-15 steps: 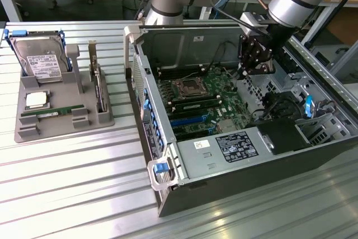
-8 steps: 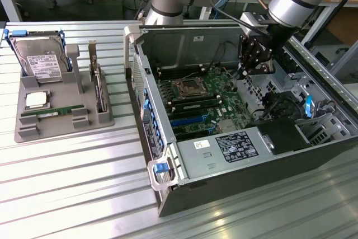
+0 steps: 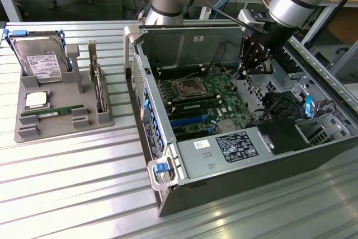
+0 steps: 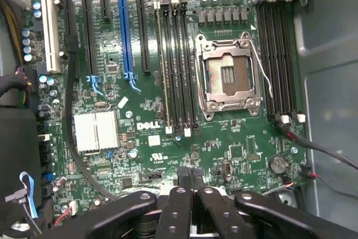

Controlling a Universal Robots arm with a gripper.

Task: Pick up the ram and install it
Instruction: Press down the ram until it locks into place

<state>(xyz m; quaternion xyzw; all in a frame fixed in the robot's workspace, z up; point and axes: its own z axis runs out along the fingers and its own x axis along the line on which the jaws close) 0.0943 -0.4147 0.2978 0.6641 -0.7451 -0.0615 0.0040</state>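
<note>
The black pincer, fingers pressed together on nothing, hangs over the open grey computer case. The long thin green ram stick lies flat in the grey holder tray, well apart toward the exterior view's left of the case.

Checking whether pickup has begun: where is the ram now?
Exterior view's left: the thin green ram stick lies in the grey holder tray, just below the square silver processor.
</note>
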